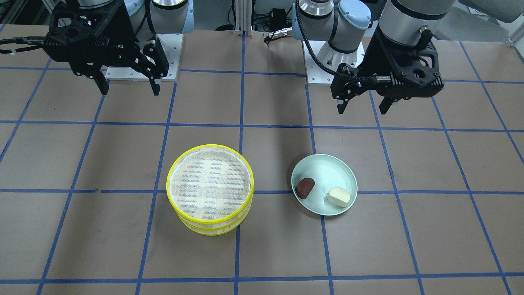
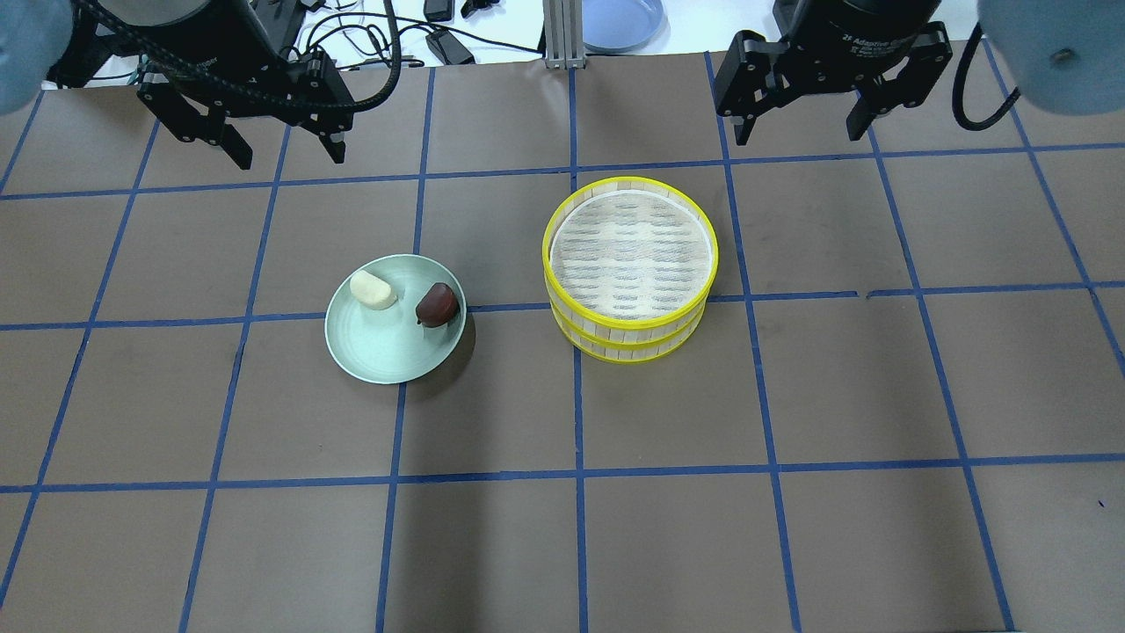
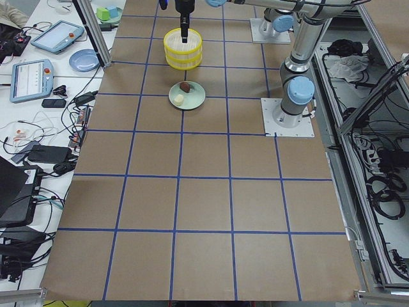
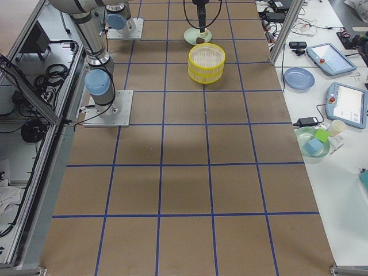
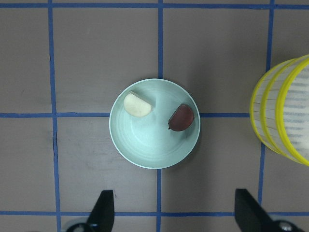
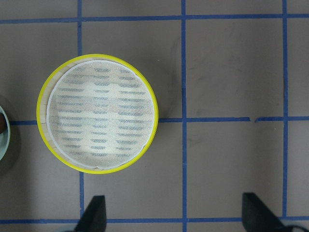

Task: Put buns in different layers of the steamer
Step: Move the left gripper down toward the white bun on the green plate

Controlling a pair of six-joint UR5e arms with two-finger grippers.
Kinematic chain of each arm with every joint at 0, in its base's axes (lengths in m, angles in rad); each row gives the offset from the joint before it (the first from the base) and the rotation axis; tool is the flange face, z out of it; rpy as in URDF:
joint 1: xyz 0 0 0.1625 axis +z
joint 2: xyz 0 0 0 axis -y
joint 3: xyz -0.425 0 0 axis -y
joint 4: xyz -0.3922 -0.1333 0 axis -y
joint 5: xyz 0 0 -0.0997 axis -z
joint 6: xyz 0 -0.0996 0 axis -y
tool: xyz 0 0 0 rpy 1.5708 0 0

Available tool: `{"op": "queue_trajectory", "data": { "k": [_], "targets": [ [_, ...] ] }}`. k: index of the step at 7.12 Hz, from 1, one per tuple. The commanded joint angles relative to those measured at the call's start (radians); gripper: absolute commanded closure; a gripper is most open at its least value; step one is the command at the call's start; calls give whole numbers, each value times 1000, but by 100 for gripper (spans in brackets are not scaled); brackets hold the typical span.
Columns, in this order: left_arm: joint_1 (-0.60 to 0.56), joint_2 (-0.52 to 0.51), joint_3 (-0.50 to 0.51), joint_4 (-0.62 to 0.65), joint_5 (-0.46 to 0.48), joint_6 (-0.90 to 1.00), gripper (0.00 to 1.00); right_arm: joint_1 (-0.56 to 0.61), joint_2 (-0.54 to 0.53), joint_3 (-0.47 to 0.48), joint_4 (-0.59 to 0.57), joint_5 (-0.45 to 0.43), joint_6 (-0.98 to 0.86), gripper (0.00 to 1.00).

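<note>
The steamer [image 2: 629, 264] stands as a two-tier stack of yellow-rimmed layers, its top mesh floor bare; it also shows in the front view [image 1: 209, 187] and the right wrist view [image 6: 98, 120]. The dark reddish-brown bun [image 2: 437, 304] and the cream-white bun [image 2: 373, 290] lie on a pale green plate [image 2: 387, 352], left of the steamer. Both buns show in the left wrist view, brown [image 5: 181, 118] and cream [image 5: 137, 105]. My left gripper [image 2: 287, 149] hangs open and empty high behind the plate. My right gripper [image 2: 798, 123] hangs open and empty high behind the steamer.
A blue plate [image 2: 622, 22], cables and small devices lie on the white bench beyond the table's far edge. Tablets and a green bowl [image 4: 311, 141] sit on that bench. The arm bases [image 1: 143, 57] stand at the robot's edge of the brown, blue-taped table.
</note>
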Motion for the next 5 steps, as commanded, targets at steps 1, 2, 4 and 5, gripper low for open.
{"op": "queue_trajectory", "data": {
  "k": [1, 2, 4, 5],
  "targets": [
    [-3, 0, -12, 0, 3, 0, 11, 0, -3, 2, 1, -10, 0, 0],
    [1, 0, -44, 15, 9, 9, 11, 2, -4, 2, 2, -10, 2, 0],
    [64, -11, -141, 127, 15, 32, 0, 3, -6, 5, -1, -10, 5, 0],
    [121, -49, -173, 176, 2, 52, 0, 2, -4, 5, -1, -10, 3, 0]
  ]
}}
